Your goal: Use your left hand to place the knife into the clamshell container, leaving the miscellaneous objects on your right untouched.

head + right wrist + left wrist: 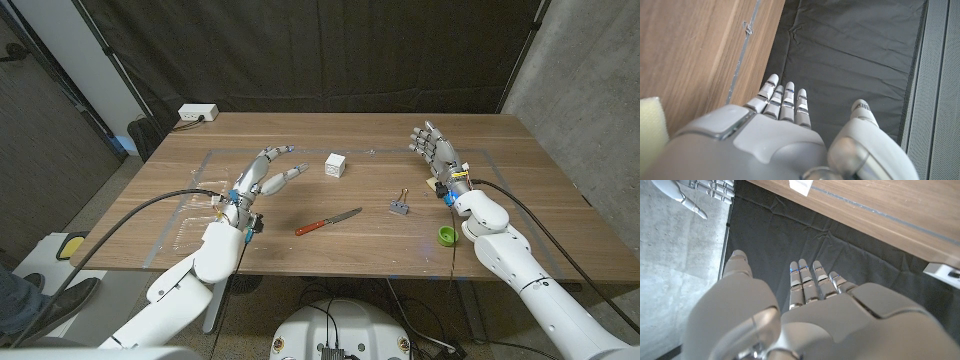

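Clear clamshell container [190, 215] beside left robot hand [262, 178].

A lab-like test space: black cloth backdrop [330, 50] hangs behind the brown wooden table [500, 135], bare concrete wall [590, 90] beside it, white power strip [198, 113] on its corner.

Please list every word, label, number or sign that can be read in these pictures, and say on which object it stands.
None can be read.
The white cube has faint marks on its faces, too small to read.
The knife, binder clip, green cap and power strip show no legible text.
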Motion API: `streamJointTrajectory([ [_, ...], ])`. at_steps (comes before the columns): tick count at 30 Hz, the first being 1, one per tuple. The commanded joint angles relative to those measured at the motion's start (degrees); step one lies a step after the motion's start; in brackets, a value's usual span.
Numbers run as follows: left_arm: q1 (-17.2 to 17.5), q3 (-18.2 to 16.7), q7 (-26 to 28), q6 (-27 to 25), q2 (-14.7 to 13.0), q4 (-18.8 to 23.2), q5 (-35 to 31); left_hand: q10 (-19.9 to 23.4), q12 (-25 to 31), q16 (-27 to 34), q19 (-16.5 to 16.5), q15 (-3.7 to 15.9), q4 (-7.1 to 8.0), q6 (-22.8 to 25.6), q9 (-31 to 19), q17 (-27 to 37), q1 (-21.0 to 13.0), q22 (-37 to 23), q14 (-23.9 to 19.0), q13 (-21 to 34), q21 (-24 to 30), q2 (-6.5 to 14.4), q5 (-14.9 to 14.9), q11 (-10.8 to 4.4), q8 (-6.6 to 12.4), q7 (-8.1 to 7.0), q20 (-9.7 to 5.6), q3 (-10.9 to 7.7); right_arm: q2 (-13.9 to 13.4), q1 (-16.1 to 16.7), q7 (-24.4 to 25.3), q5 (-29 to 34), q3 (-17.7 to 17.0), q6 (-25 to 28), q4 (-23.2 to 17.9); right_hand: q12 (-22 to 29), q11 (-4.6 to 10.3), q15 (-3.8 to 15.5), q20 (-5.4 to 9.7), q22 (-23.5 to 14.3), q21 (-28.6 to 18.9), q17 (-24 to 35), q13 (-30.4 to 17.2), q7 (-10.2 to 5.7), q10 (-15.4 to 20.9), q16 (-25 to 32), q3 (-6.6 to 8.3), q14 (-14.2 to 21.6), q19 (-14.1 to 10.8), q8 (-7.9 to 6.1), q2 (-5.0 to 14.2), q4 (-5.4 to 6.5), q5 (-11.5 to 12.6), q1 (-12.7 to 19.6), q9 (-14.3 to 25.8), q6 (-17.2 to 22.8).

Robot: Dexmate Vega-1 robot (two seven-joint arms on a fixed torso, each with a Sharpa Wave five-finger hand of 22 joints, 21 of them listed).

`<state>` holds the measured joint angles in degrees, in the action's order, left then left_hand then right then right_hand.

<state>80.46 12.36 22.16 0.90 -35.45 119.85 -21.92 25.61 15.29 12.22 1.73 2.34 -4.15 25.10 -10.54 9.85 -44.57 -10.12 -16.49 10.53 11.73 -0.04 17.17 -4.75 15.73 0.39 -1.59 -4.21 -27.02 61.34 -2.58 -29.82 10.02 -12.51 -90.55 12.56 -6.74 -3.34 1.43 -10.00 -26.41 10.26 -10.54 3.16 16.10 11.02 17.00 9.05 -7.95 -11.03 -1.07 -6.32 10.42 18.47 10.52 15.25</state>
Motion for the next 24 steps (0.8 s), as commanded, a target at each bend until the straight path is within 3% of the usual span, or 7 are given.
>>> streamJointTrajectory([
  [1, 2.89, 1.48, -1.32, -7.31, -1.96, 5.9, -11.93, 0.78, -0.01, -0.56, -0.07, 2.25, -1.39, 0.77, -0.06, 0.11, -2.2, -0.13, -0.25, 0.25, -0.2, -0.24, 0.64, -0.48, 0.2, -0.52, -0.87, -0.23, -1.12, 0.41, -0.12, -0.48, -0.49, 2.11, -1.41, 0.13, -0.01, -0.03, 0.13, -0.12, 0.28, 0.22, -0.15, -0.25, 0.48, 0.11, -0.21, 0.37, -0.61, -0.13, 0.16, -0.21, 0.52, 0.41, 0.27, 0.08],
  [5, 4.35, 2.01, -4.15, -13.7, -2.5, 9.62, -16.31, 0.73, -0.6, -1.0, 0.45, 2.03, -2.58, 0.34, -0.09, 0.09, -4.45, -0.08, 0.28, 0.27, -0.44, -0.44, 0.82, -0.83, -0.36, -0.81, 0.09, -0.65, -1.22, 0.27, -0.4, -0.71, -0.46, 2.56, -1.29, 0.13, -0.07, -0.11, 0.13, -0.12, 0.39, 0.22, -0.15, -0.29, 0.5, 0.09, -0.25, 0.34, -0.59, -0.13, 0.17, -0.22, 0.51, 0.41, 0.27, 0.08],
  [11, 4.78, 3.96, -8.61, -22.11, -3.27, 13.74, -23.19, 4.36, -0.5, -1.35, 2.24, 2.46, -4.31, 3.31, -0.2, 0.07, -8.74, -0.08, 0.92, 0.42, -0.94, -0.73, 0.75, -2.28, -0.09, -2.13, 1.45, -1.38, -1.09, -0.19, -1.04, -0.87, -0.26, 2.47, -0.74, 0.08, -0.02, -0.21, 0.13, -0.13, 0.54, 0.22, -0.15, -0.31, 0.45, 0.07, -0.32, 0.32, -0.61, -0.14, 0.16, -0.23, 0.5, 0.38, 0.27, 0.1],
  [20, 1.38, 8.67, -17.0, -30.66, -4.28, 16.2, -32.42, 7.93, -0.66, -1.64, 6.91, 2.98, -4.05, 6.24, -0.29, 0.16, -10.2, -0.18, 3.43, 0.56, -1.48, -0.91, 0.29, -2.5, -0.01, -2.32, 4.26, -1.27, -0.91, -0.44, -1.64, -1.1, 0.04, 2.6, -0.22, 0.07, -0.15, -0.17, 0.02, -0.13, 0.73, 0.22, -0.16, -0.31, 0.48, 0.05, -0.41, 0.3, -0.61, -0.12, 0.14, -0.25, 0.5, 0.34, 0.28, 0.08],
  [23, 0.5, 9.67, -19.43, -31.62, -4.9, 16.66, -34.2, 9.37, -0.51, -1.63, 8.19, 2.19, -3.95, 7.02, -0.34, 0.18, -10.56, -0.23, 3.93, 0.61, -1.52, -0.8, 0.2, -2.56, 0.01, -2.01, 4.9, -1.29, -0.81, -0.33, -1.65, -1.18, 0.04, 2.55, -0.24, 0.06, -0.13, -0.16, 0.0, -0.14, 0.79, 0.22, -0.16, -0.31, 0.46, 0.05, -0.43, 0.3, -0.61, -0.12, 0.15, -0.25, 0.5, 0.33, 0.28, 0.09],
  [24, 0.31, 9.93, -20.1, -31.93, -4.99, 16.8, -34.68, 9.66, -0.56, -1.51, 8.37, 1.11, -3.86, 7.35, -0.36, 0.22, -10.64, -0.24, 3.84, 0.63, -1.41, -0.68, 0.15, -2.53, 0.03, -1.84, 4.97, -1.31, -0.8, -0.31, -1.58, -1.14, 0.05, 2.58, -0.28, 0.06, -0.13, -0.17, 0.01, -0.14, 0.82, 0.23, -0.16, -0.31, 0.46, 0.04, -0.44, 0.29, -0.6, -0.12, 0.15, -0.25, 0.5, 0.32, 0.28, 0.08],
])
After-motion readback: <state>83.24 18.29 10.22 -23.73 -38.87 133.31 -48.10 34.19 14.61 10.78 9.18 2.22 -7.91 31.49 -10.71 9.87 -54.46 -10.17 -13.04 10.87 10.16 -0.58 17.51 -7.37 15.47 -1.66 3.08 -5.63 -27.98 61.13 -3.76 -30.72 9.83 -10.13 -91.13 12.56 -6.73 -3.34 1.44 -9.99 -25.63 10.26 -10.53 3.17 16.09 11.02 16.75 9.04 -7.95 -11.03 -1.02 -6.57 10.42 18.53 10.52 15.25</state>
